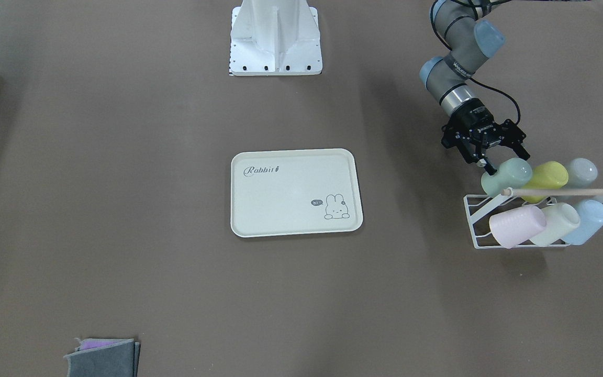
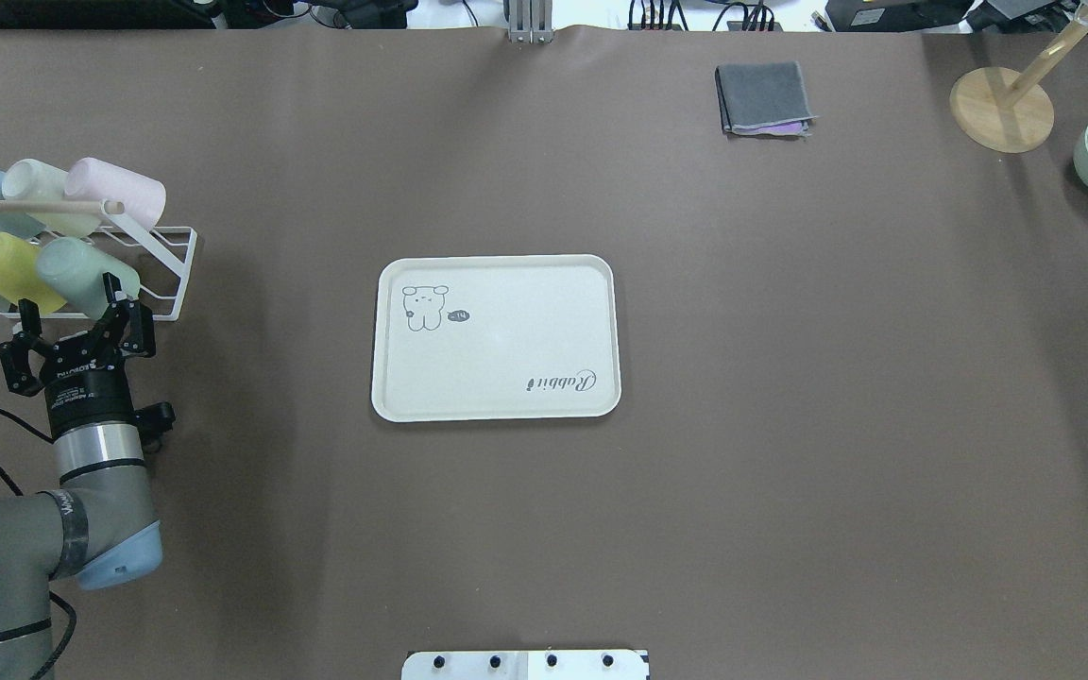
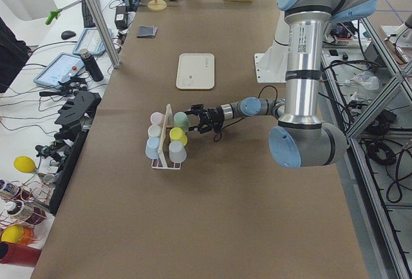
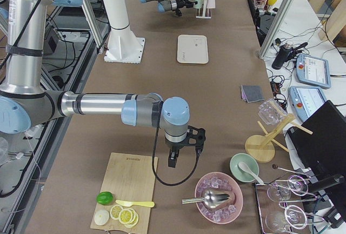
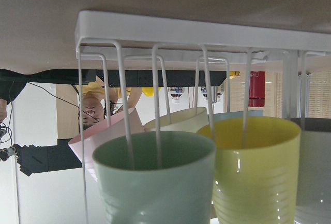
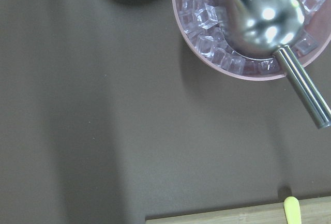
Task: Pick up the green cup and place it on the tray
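Note:
The green cup (image 1: 508,175) sits upside down, tilted, in the rack's row nearest the robot, at its inner end; it also shows in the overhead view (image 2: 86,269) and low and left in the left wrist view (image 5: 155,182). My left gripper (image 1: 503,157) is open, its fingers spread just short of the cup's end (image 2: 72,312). The cream tray (image 1: 280,209) with the "Rabbit" print lies flat at the table's middle (image 2: 506,331). My right gripper (image 4: 173,161) hangs over the table by the ice bowl; it is open.
The white wire rack (image 1: 477,220) with a wooden rod (image 1: 563,192) holds a yellow-green cup (image 1: 545,178), a pink cup (image 1: 516,225), a cream cup (image 1: 558,222) and others. A folded grey cloth (image 2: 763,97) lies far off. A pink ice bowl (image 6: 181,22) holds a metal scoop.

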`<action>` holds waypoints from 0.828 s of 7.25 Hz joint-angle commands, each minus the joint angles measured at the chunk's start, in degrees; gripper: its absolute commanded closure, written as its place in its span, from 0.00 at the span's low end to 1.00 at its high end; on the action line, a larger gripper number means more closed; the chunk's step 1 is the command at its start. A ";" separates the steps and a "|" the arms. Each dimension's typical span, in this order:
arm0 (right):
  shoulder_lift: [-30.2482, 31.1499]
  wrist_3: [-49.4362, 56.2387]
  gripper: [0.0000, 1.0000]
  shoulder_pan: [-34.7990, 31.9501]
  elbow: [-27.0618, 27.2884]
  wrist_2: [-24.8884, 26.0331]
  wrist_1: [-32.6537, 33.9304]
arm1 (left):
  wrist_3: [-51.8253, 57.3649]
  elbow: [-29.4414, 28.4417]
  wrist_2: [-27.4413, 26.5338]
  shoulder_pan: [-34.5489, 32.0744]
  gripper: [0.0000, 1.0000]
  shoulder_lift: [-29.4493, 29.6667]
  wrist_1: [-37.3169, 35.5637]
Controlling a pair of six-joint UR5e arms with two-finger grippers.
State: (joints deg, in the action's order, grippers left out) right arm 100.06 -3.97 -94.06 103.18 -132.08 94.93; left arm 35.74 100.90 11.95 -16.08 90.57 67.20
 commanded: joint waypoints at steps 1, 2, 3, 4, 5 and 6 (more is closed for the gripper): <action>-0.39 -0.08 0.00 1.15 -0.17 -0.02 -0.01 | 0.03 -1.23 0.00 -0.36 0.03 1.09 0.03; -0.39 -0.08 0.00 1.76 -0.17 0.15 -0.09 | 0.03 -1.49 0.00 -0.62 0.03 1.36 0.12; -1.18 0.01 0.00 2.47 -0.26 0.33 -0.01 | 0.03 -1.58 0.00 -0.62 0.03 1.45 0.12; -1.36 -0.08 0.00 2.73 -0.26 0.42 -0.01 | 0.03 -1.58 0.00 -0.88 0.03 1.45 0.12; -1.45 -0.08 0.00 2.74 -0.43 0.33 -0.01 | -0.05 -1.58 0.09 -1.23 0.03 1.45 0.21; -1.53 0.01 0.00 2.91 -0.52 0.24 -0.01 | -0.06 -1.76 0.18 -1.59 0.04 1.45 1.17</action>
State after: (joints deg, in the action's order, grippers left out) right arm 98.68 -4.02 -91.35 102.79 -131.75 94.92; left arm 35.72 99.28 12.03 -17.24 92.01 67.60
